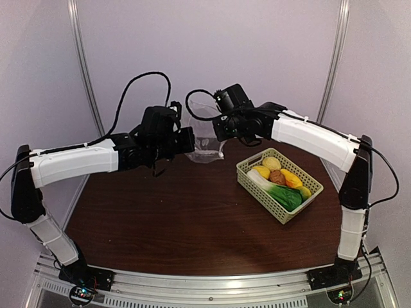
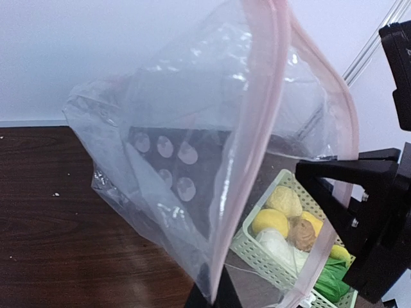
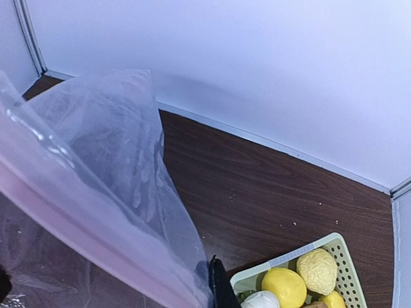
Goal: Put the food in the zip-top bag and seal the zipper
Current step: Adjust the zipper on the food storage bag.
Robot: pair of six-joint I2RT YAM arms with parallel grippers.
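Between left gripper (image 1: 191,138) and right gripper (image 1: 217,130), zip-top bag (image 1: 207,153) hangs pinched

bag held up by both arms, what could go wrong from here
Both jaws are shut on the bag while all the food sits in the basket; freeing one to fetch may let the mouth sag shut. The thin pink rim could also slip out.

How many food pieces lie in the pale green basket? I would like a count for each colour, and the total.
Yellow to orange pieces: 3
Pale bumpy potato: 1
Brown round piece: 1
Green leafy vegetable with white stalk: 1
Total: 6, all inside the basket
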